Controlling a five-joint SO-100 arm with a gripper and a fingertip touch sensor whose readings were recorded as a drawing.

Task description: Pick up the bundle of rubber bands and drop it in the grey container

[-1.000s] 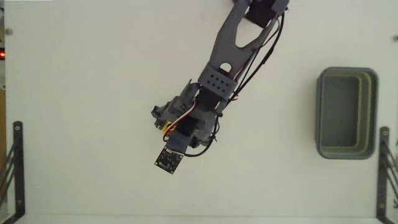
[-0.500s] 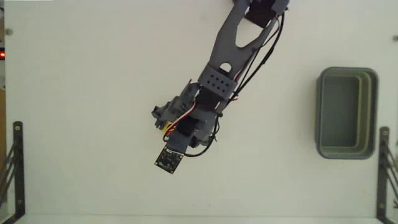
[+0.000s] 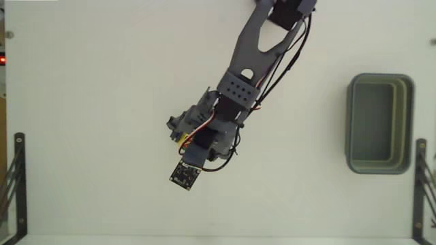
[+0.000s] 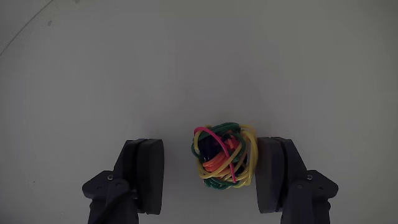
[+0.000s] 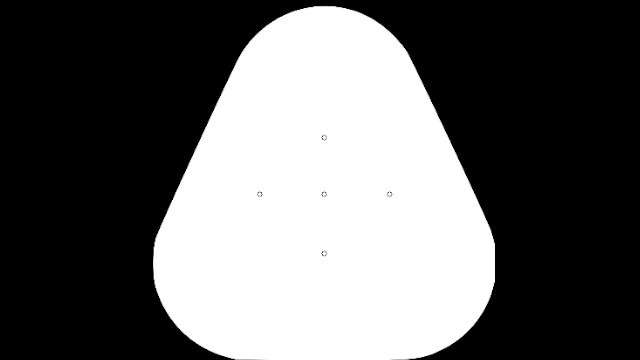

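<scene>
Nothing has moved between the earlier fixed-view frames and the present one; arm, camera module and tub occupy the same positions throughout.

Gripper: spread; in the wrist view the two dark fingers stand apart at the near edge, one at left, one at right, and nothing is pinched; the bundle of rubber bands lies on the white table between them; it is a small tangled clump, mostly yellow and green with orange and pink strands.

Governing relation: the bundle is not centred in the opening; it sits just beside the right-hand finger, possibly touching it, though contact cannot be confirmed; a clear strip of table separates it from the left-hand finger. The clump is roughly round, slightly taller than wide in this view, so no long axis constrains the approach. Judgement: the closing stroke should catch it, with the left-hand finger covering most of the gap; loose outer loops may slip free.

Fixed view: the arm reaches from the far edge toward the table's middle; the bundle is hidden beneath the gripper assembly apart from a possible trace of yellow. The grey container stands well apart at the right, empty as far as can be seen. Judgement: grasp not yet made; lift and carry to the right remain.
</scene>
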